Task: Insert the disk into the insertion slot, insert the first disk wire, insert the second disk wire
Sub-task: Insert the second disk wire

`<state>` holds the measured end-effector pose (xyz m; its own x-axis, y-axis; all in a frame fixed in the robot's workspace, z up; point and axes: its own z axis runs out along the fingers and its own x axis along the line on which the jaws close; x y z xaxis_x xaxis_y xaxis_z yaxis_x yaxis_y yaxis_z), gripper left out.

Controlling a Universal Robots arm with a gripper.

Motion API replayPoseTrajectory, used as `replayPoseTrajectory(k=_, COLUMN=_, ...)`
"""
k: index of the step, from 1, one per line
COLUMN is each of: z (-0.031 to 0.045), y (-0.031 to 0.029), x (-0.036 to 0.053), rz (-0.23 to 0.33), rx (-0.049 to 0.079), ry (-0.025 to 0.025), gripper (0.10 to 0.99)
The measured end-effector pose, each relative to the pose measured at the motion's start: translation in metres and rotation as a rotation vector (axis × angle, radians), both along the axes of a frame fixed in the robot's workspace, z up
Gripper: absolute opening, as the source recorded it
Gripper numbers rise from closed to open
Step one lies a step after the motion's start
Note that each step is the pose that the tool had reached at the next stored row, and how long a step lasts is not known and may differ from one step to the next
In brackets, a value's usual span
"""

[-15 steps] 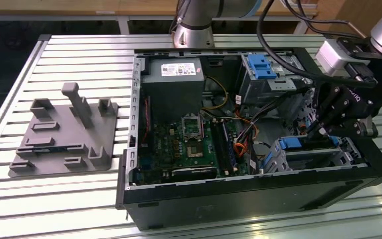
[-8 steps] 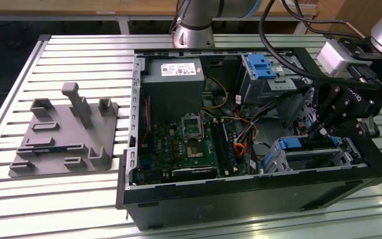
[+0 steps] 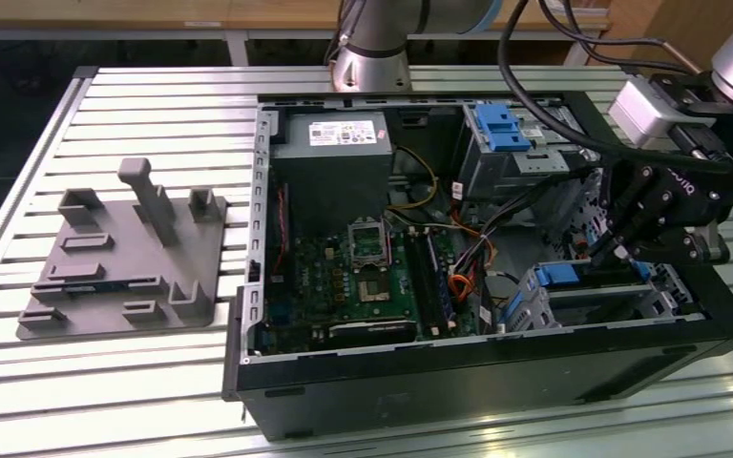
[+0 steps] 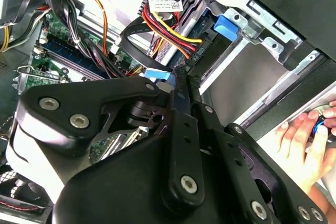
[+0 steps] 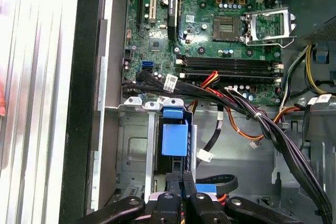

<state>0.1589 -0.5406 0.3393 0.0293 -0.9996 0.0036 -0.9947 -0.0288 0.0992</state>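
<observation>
Between the gripper's [image 5: 178, 182] 2 fingers [image 4: 176, 109], pressed together, sits a dark cable plug. Just beyond them the disk [image 3: 592, 284] lies seated in the slot [image 3: 596, 307], inside the computer case [image 3: 469, 377].

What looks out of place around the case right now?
A person's hand rests at the edge of the open computer case in the second wrist view, close to the gripper. Inside, the loose cables look normal.
</observation>
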Motion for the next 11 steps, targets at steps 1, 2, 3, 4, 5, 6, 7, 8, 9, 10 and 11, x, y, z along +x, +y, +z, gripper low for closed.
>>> replayPoseTrajectory(k=1, z=0.0000, y=0.0000, x=0.0004, rz=0.000, rx=0.000, ry=0.0000, gripper=0.145)
replayPoseTrajectory(k=2, z=-0.0001, y=-0.0001, x=0.0007, rz=0.000, rx=0.000, ry=0.0000, gripper=0.145)
replayPoseTrajectory(k=3, z=0.0000, y=-0.0001, x=0.0009, rz=0.000, rx=0.000, ry=0.0000, gripper=0.145)
replayPoseTrajectory(k=4, z=-0.0001, y=0.0000, x=0.0012, rz=0.000, rx=0.000, ry=0.0000, gripper=0.145)
replayPoseTrajectory(k=5, z=-0.0001, y=0.0000, x=0.0013, rz=0.000, rx=0.000, ry=0.0001, gripper=0.145)
replayPoseTrajectory(k=6, z=-0.0002, y=0.0000, x=0.0014, rz=0.000, rx=0.000, ry=0.0000, gripper=0.145)
replayPoseTrajectory(k=7, z=-0.0002, y=0.0000, x=0.0015, rz=0.000, rx=0.000, ry=0.0000, gripper=0.145)
replayPoseTrajectory(k=8, z=-0.0003, y=-0.0001, x=0.0017, rz=0.000, rx=0.000, ry=0.0000, gripper=0.145)
replayPoseTrajectory(k=9, z=-0.0003, y=0.0000, x=0.0019, rz=-0.001, rx=0.000, ry=0.0000, gripper=0.145)
replayPoseTrajectory(k=10, z=-0.0004, y=-0.0001, x=0.0019, rz=-0.001, rx=0.000, ry=0.0000, gripper=0.145)
replayPoseTrajectory(k=11, z=-0.0004, y=-0.0001, x=0.0020, rz=-0.001, rx=0.000, ry=0.0000, gripper=0.145)
